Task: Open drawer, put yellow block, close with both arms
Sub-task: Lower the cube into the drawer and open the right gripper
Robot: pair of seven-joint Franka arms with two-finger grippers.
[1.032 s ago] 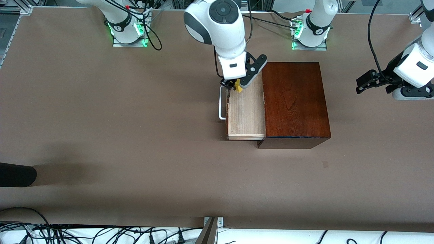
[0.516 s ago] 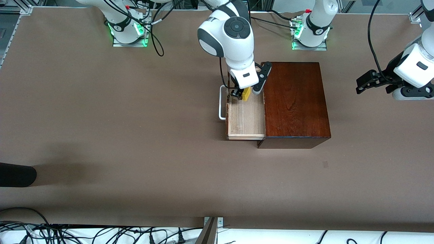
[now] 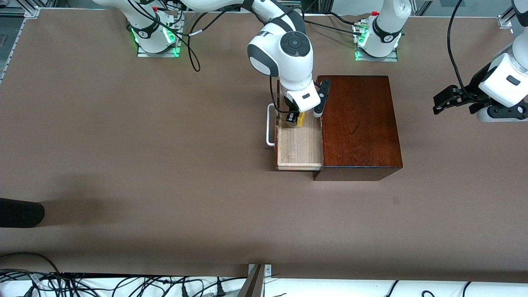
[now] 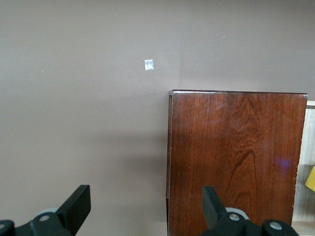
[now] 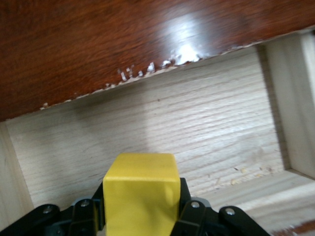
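Observation:
The drawer (image 3: 299, 146) is pulled out of the reddish-brown wooden box (image 3: 359, 123) toward the right arm's end, its white handle (image 3: 270, 126) outermost. My right gripper (image 3: 296, 119) is shut on the yellow block (image 3: 301, 119) and holds it low over the drawer's pale tray, near the end farther from the front camera. In the right wrist view the yellow block (image 5: 140, 194) sits between the fingers above the tray floor (image 5: 162, 132). My left gripper (image 3: 443, 102) is open and waits in the air at the left arm's end of the table; the left wrist view shows the box (image 4: 236, 157) below it.
The brown table (image 3: 144, 165) spreads round the box. A black object (image 3: 20, 212) lies at the table's edge on the right arm's end. Cables run along the edge nearest the front camera.
My right gripper has carried the yellow block down and toward the box, from above the drawer's handle edge into the tray. The left arm has not moved.

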